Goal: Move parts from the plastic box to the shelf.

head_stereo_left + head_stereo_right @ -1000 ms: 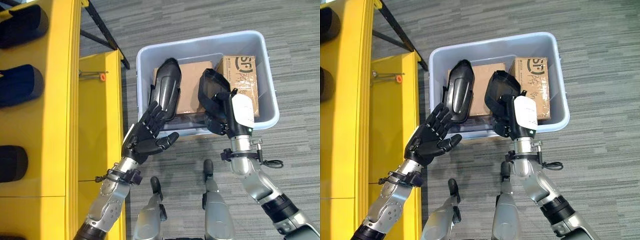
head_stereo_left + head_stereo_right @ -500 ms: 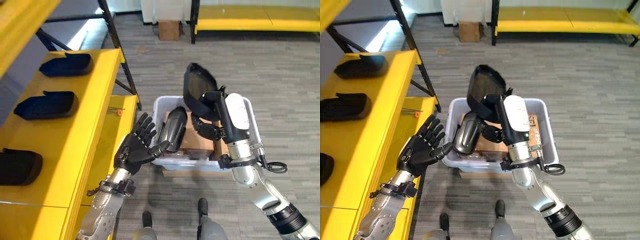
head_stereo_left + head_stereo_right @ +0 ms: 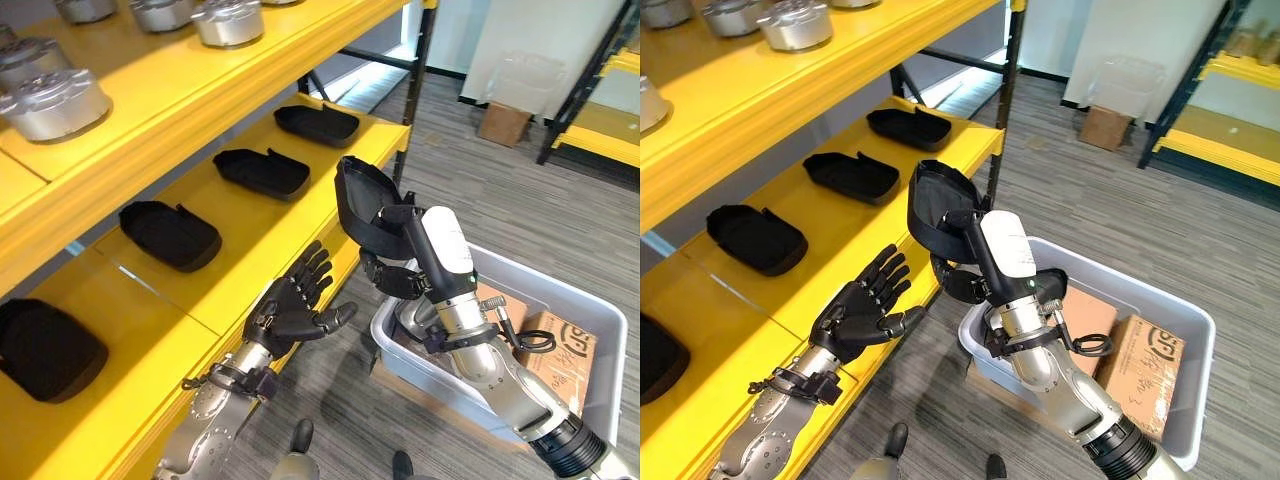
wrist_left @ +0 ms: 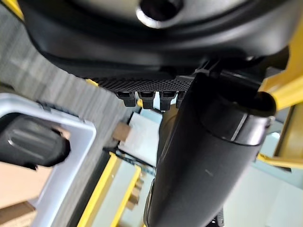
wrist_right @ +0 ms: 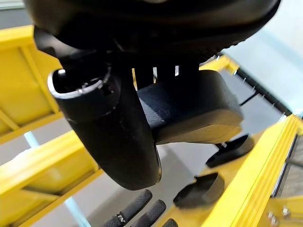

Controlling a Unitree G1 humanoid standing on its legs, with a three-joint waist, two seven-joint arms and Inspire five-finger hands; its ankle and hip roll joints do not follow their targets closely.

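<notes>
My right hand (image 3: 396,276) is shut on a black shell-shaped part (image 3: 368,203), held up in the air beside the yellow shelf (image 3: 262,235). In the right wrist view the thumb (image 5: 110,128) curls over that part (image 5: 189,108). Open and holding nothing, my left hand (image 3: 291,306) hovers at the shelf's front edge with its fingers spread. Several like black parts (image 3: 266,172) lie in a row on the shelf board. The grey plastic box (image 3: 592,312) stands on the floor below my right arm, and another black part (image 4: 29,142) lies in it.
Two cardboard boxes (image 3: 558,346) sit inside the plastic box. The upper shelf board carries metal cylinders (image 3: 56,100). A black shelf post (image 3: 418,60) stands at the shelf's far end. Farther off are a cardboard box (image 3: 505,122) on the carpet and another yellow rack (image 3: 598,128).
The camera has swung up from the box to the shelf. My right hand has lifted the black part out of the box to shelf height. The left hand stays open.
</notes>
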